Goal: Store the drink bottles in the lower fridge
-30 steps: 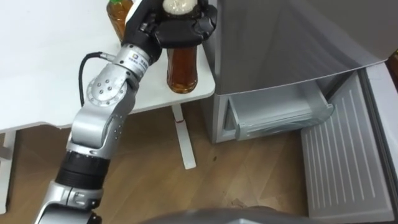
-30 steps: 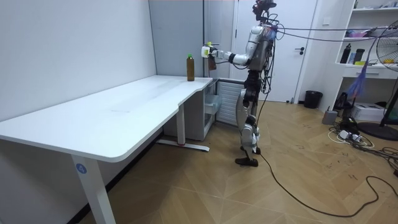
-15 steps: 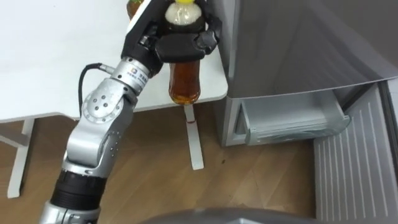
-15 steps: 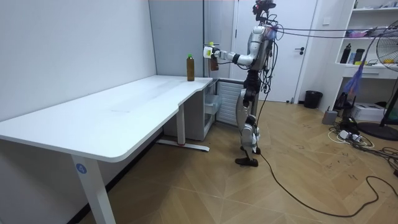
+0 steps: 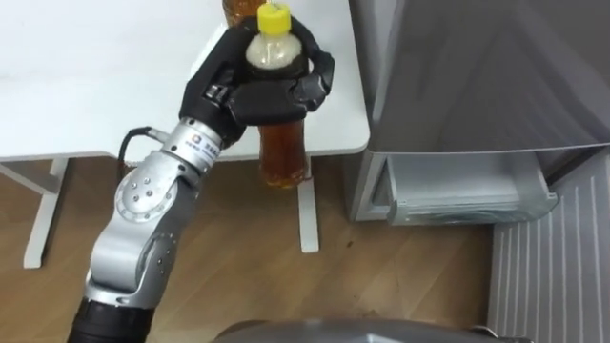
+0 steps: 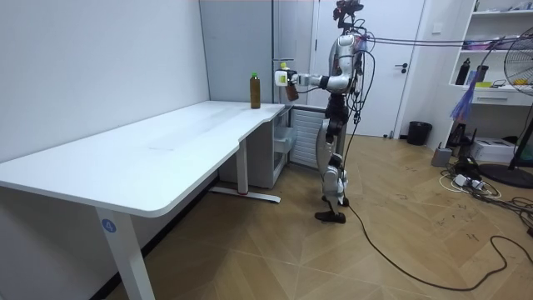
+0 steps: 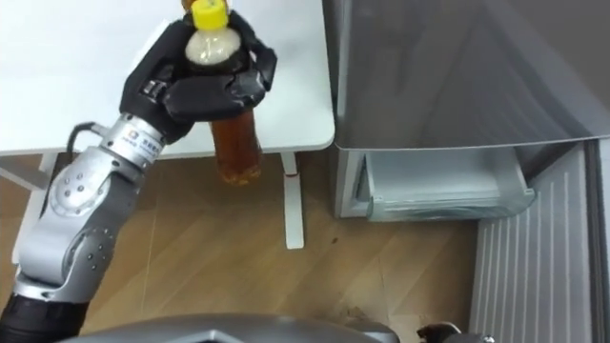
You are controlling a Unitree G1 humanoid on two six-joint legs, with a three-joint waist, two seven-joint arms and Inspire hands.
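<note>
Above the table's front edge near its right corner, in the left eye view, the left hand [image 5: 257,90] is curled round the shoulder of a yellow-capped bottle [image 5: 283,152] of amber drink. It holds the bottle upright, clear of the table [image 5: 95,95], beside the grey fridge [image 5: 477,76], whose lower drawer [image 5: 467,191] is exposed. In the room view the robot stands at the table's far end, where a second bottle [image 6: 255,90] rests near the edge.

The left hand [image 5: 262,90] is covering the upper body of the held bottle [image 5: 283,152], its fingers wrapping over the shoulder. The picture's top edge is cutting off the second bottle [image 5: 233,8] on the far table [image 5: 76,86]. The fridge [image 5: 477,76] is overhanging the drawer [image 5: 457,186], and the right edge is cropping its open door [image 5: 562,267]
</note>
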